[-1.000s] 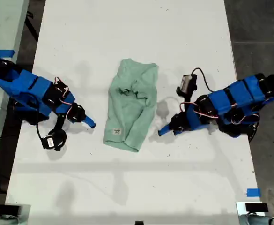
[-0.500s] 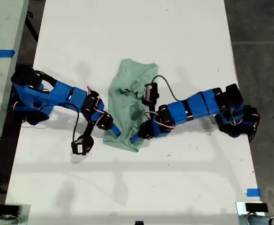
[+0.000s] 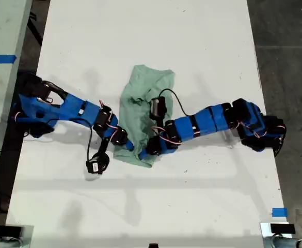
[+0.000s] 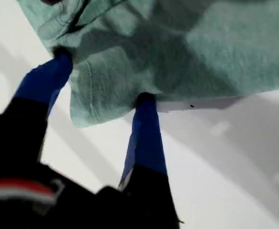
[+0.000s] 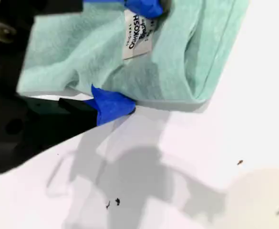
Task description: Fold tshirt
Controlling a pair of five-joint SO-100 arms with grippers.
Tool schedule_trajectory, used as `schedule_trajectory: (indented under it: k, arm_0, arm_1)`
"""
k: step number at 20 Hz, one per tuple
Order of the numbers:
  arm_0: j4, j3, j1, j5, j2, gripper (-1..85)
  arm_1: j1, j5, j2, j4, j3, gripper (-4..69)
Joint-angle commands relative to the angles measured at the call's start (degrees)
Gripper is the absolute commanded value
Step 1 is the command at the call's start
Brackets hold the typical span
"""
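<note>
The pale mint tshirt (image 3: pixel 145 103) lies bunched into a narrow strip mid-table. Both blue arms reach in to its near hem. My first gripper (image 3: pixel 146 151), coming from the exterior view's right, is open; its two fingertips (image 4: pixel 146 102) touch the hem on either side of a corner of the tshirt (image 4: pixel 201 47). My second gripper (image 3: pixel 128 146), coming from the exterior view's left, is open across the hem of the tshirt (image 5: pixel 177 57). One of its fingers sits above the white label (image 5: pixel 138 33) and the other at the cloth's edge on the table.
The white table (image 3: pixel 140 36) extends well beyond the shirt. A blue tape mark (image 3: pixel 279 212) sits near its corner at the exterior view's lower right. Dark floor lies past the table edge on the exterior view's right. Another surface with blue tape (image 3: pixel 1 58) is on its left.
Both arms stretched inward from the table's sides to the shirt's near hem over the last second. In the last half second they settled slightly closer together there. The shirt has kept its shape.
</note>
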Motion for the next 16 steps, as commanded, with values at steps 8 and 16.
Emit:
schedule_trajectory:
  k: [8,16]
  arm_0:
    - [-3.2,-7.6,2.2,-1.5,-2.5,0.1]
    - [10.8,-26.4,6.4,2.1,-2.4,0.1]
  arm_1:
    - [-1.1,1.0,-1.9,-0.8,-0.4,-1.7]
    - [-4.7,-0.5,7.6,2.1,-0.7,-1.7]
